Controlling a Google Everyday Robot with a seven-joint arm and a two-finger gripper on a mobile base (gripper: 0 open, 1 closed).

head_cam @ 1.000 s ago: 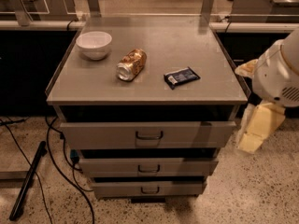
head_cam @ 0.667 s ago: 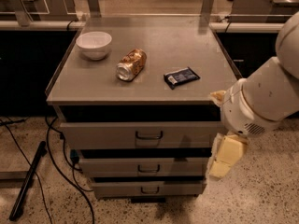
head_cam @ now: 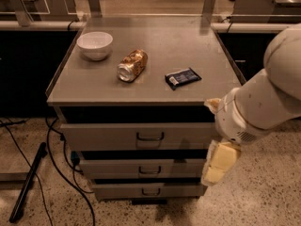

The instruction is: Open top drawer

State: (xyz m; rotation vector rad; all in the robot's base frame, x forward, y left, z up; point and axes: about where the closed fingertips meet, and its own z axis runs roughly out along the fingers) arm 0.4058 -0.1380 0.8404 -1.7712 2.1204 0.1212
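Your gripper (head_cam: 215, 172), off the top drawer's (head_cam: 103, 136) handle (head_cam: 150, 136)
It hangs below the counter's (head_cam: 155, 86) front-right corner (grip state can't be told); the handle lies level, under the front edge's middle.

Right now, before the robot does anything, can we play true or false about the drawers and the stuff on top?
1. The gripper is on the handle of the top drawer. False: it hangs down off to the right, away from the handle.
2. The can lies on its side on the cabinet top. True.
3. The white bowl sits to the right of the dark packet. False: the bowl is at the left, with the can between them.
4. The top drawer is as wide as the bottom drawer. True.
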